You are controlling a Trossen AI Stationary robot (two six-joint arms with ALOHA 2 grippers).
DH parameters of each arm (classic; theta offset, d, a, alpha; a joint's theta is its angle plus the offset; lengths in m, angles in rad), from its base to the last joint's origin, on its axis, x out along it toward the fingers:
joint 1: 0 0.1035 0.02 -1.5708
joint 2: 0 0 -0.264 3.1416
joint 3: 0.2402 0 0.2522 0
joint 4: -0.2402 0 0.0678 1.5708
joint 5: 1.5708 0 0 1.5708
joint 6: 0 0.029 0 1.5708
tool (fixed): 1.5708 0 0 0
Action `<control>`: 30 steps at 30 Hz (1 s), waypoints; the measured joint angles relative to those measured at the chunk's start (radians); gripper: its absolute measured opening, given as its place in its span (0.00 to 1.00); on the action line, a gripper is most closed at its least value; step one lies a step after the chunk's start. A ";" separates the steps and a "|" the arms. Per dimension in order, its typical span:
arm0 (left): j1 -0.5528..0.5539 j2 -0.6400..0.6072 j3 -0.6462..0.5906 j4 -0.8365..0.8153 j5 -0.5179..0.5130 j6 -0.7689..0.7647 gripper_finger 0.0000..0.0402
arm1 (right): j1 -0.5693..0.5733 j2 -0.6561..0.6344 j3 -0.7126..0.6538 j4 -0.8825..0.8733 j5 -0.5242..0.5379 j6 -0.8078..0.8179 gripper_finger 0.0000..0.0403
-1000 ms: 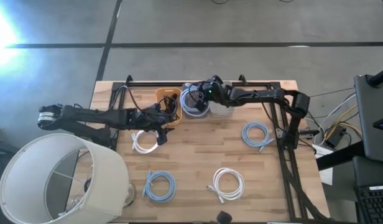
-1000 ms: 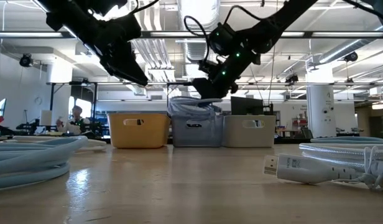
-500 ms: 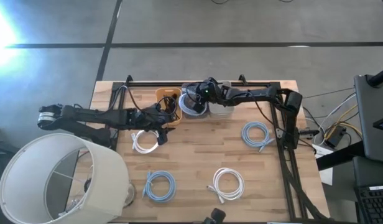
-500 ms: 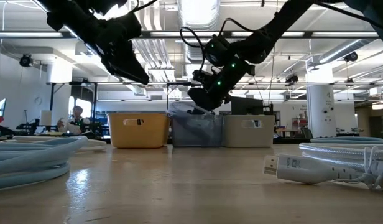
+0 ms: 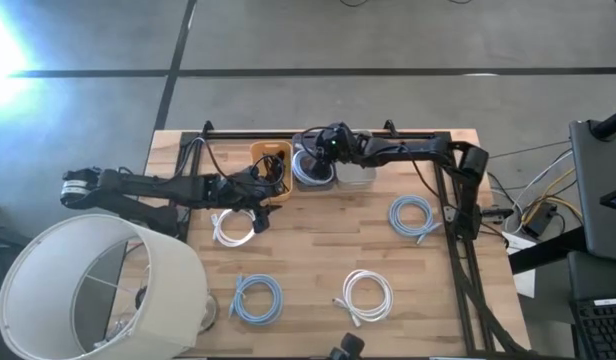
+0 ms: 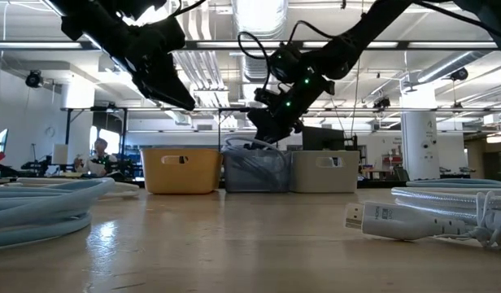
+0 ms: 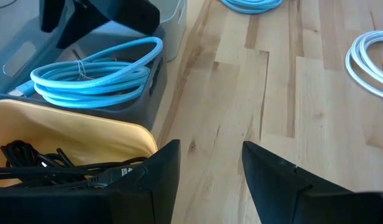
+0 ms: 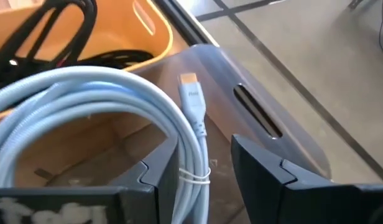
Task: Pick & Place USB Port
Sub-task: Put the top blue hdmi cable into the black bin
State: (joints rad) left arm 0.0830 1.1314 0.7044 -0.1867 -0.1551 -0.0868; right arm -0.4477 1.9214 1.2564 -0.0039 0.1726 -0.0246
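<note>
The light-blue cable coil (image 8: 98, 106) now lies inside the grey bin (image 8: 253, 124), the middle one of three bins along the far edge of the counter (image 5: 318, 250), with its gold-tipped plug (image 8: 190, 93) sticking out beside the loops. In the left wrist view the same coil sits loose and bundled in that bin, beside the yellow bin (image 7: 73, 134) that holds black cables (image 7: 30, 158).

What has changed is the right claw (image 8: 198, 168). A second ago its fingers were drawn in on the coil above the bin; now they stand spread, one on either side of the strand, which runs through the gap between them without being pinched. Over the same second the claw has dipped toward the bin, and it now hangs just over its rim in the low view. I take this as the release: this cable is delivered, and the sensible next thing would be to lift clear without snagging a loop.

The left claw (image 7: 207, 168) has not moved over that second. It hangs with its fingers spread and nothing between them, over the counter near the yellow bin.

Four coils remain on the counter: a white coil (image 5: 234, 226) near the left claw, a blue one (image 5: 413, 216) to the right, and another blue coil (image 5: 256, 298) and white coil (image 5: 366, 296) nearer the front. So the sorting looks partly done.
</note>
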 joint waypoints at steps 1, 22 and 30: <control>0.000 0.000 0.000 0.000 0.000 0.000 0.44 | 0.000 -0.007 0.000 -0.001 0.000 0.000 0.35; -0.001 0.000 -0.005 -0.002 0.001 0.001 0.44 | 0.093 -0.222 -0.002 -0.376 0.002 0.095 0.32; -0.001 0.000 -0.005 -0.001 0.001 0.001 0.44 | 0.169 -0.320 -0.011 -0.621 0.002 0.229 0.34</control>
State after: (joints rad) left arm 0.0822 1.1313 0.6997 -0.1873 -0.1545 -0.0860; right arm -0.2783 1.6012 1.2456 -0.6251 0.1751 0.2039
